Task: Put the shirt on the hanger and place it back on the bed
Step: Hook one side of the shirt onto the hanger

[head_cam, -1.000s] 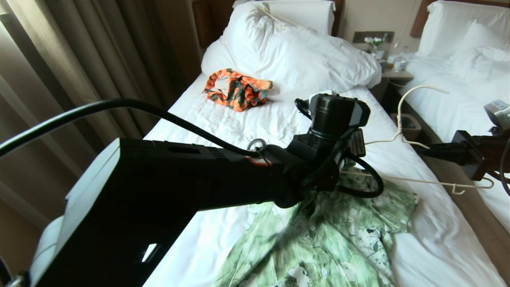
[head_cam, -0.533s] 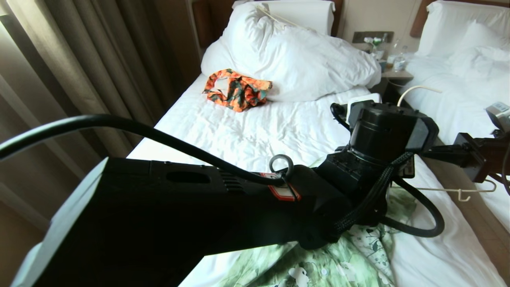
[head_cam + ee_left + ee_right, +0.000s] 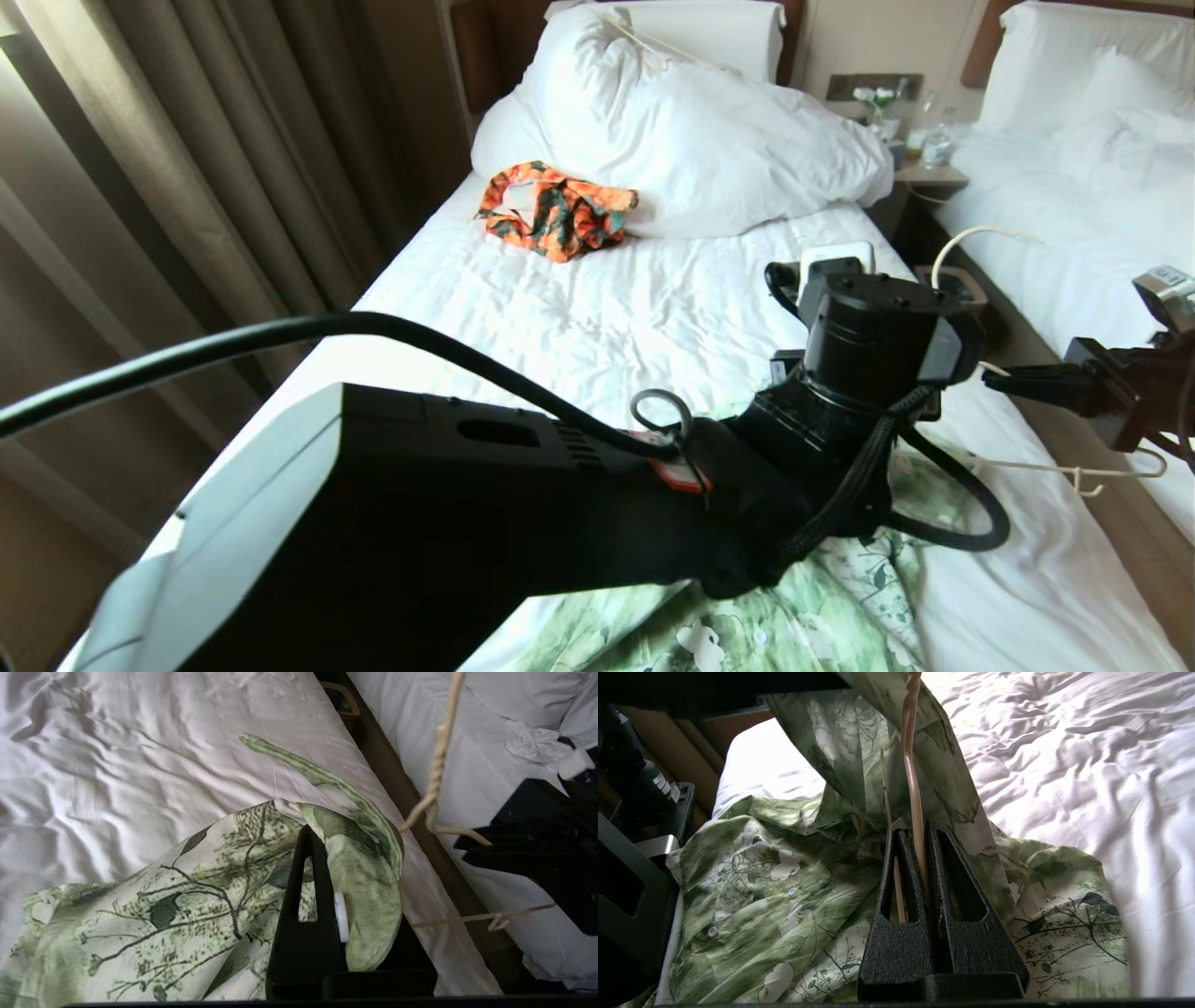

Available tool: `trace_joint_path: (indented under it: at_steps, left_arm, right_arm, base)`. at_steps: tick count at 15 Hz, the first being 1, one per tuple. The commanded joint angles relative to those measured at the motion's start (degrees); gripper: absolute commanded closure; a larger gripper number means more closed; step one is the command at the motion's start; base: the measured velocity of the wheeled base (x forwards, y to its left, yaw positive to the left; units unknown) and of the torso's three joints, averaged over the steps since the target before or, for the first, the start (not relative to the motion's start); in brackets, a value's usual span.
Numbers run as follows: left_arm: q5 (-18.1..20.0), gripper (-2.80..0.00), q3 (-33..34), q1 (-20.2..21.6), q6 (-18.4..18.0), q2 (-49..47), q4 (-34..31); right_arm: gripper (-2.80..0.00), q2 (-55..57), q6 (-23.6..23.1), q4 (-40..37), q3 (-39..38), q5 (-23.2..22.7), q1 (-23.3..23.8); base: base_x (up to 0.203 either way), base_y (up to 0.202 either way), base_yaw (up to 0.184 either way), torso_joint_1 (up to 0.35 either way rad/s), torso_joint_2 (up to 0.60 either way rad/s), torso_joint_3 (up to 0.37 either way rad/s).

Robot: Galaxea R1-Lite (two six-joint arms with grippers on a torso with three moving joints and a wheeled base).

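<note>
The green flowered shirt [image 3: 794, 616] lies crumpled on the near end of the bed [image 3: 579, 317]. My left gripper [image 3: 322, 844] is shut on a lifted edge of the shirt [image 3: 187, 891] beside a white button; in the head view my own left wrist hides it. My right gripper [image 3: 915, 826] is shut on the wire of the cream hanger [image 3: 911, 765] and holds it above the bed's right edge. The hanger's hook [image 3: 971, 233] points up, and its bar [image 3: 1055, 464] juts to the right. The lifted cloth hangs just left of the hanger [image 3: 437, 770].
An orange-and-green garment [image 3: 555, 210] lies further up the bed, by the heaped white duvet [image 3: 709, 131]. A second bed [image 3: 1074, 187] stands on the right across a narrow gap holding a small bin [image 3: 957, 285]. Curtains [image 3: 187, 140] hang on the left.
My left arm has swung right towards the hanger, carrying the shirt's edge with it. The right gripper and the hanger have sunk a little.
</note>
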State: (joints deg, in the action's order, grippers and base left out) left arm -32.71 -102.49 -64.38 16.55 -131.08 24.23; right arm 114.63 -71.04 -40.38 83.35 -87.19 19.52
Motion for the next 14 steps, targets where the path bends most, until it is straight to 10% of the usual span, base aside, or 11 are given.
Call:
trace_joint_path:
  at_steps: [1, 14]
  left_arm:
    - [-0.16, 0.00, -1.22, -2.67, -1.09, -1.92, 0.41]
    - [1.33, 0.00, -9.31, -7.96, -12.48, -7.09, 0.02]
  right_arm:
    - [0.00, 0.35, -0.42, -0.23, 0.06, -0.48, -0.01]
    - [0.00, -0.71, -0.64, 0.10, -3.94, -0.48, -5.10]
  base:
    - [0.000, 0.000, 0.000, 0.000, 0.00, 0.000]
    - [0.000, 0.000, 0.000, 0.000, 0.00, 0.000]
